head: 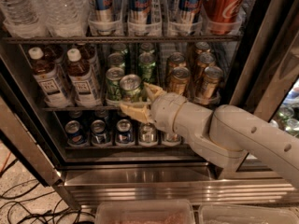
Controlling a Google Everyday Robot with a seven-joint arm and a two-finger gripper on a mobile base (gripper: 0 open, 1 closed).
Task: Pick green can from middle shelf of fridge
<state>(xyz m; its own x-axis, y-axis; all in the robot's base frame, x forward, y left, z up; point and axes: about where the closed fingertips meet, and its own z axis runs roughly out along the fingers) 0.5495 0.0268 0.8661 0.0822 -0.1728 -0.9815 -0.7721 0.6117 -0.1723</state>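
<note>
The fridge [163, 181] stands open in front of me, with a stainless-steel frame. My gripper [141, 101] reaches in from the right at the front of the middle shelf [74, 108]. Its tan fingers [134, 112] are shut on a green can [131, 87], one finger behind it and one below. The can is upright at the shelf's front edge. Another green can [113, 82] stands right beside it on the left. More green cans [147, 66] stand behind in the lanes.
Gold-bronze cans [209, 80] stand right of the gripper and tea bottles [81, 76] on the left. Pepsi cans [98, 132] fill the rack below; tall blue cans [140, 3] and a red can [224, 3] stand above. Cables [18, 204] lie on the floor and plastic bins [145, 213] below.
</note>
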